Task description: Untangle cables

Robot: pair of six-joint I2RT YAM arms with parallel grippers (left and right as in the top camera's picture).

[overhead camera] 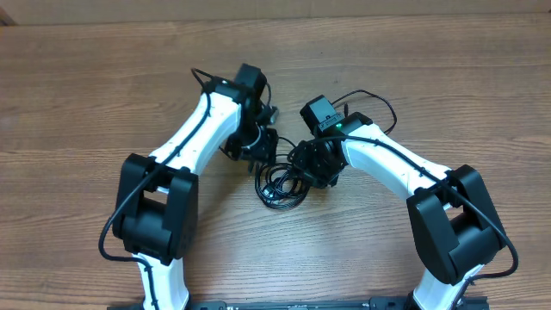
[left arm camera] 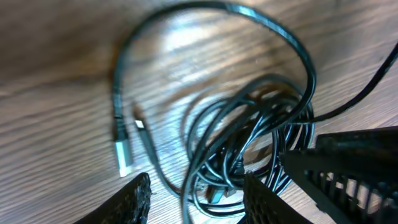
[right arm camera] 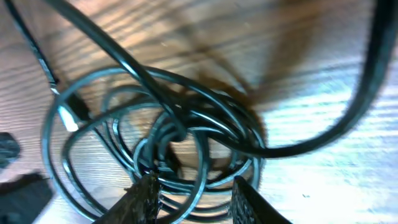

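Note:
The cables (overhead camera: 277, 185) lie as a knot of thin black loops on the wooden table, between my two arms. My left gripper (overhead camera: 261, 157) sits at the bundle's upper left edge and my right gripper (overhead camera: 310, 170) at its right edge. In the left wrist view the cables (left arm camera: 249, 130) coil ahead, with a silver plug (left arm camera: 123, 153) lying loose to the left. The left gripper (left arm camera: 198, 200) is open, with strands running through the gap. In the right wrist view the right gripper (right arm camera: 194, 200) is open over the coil (right arm camera: 186, 118), and one loop passes between its fingers untouched.
A thick black arm wire (right arm camera: 367, 93) sweeps across the right wrist view. The right gripper's dark body (left arm camera: 351, 171) crowds the right side of the left wrist view. More arm wiring loops behind the right arm (overhead camera: 379, 105). Bare wood table (overhead camera: 86, 103) surrounds the bundle.

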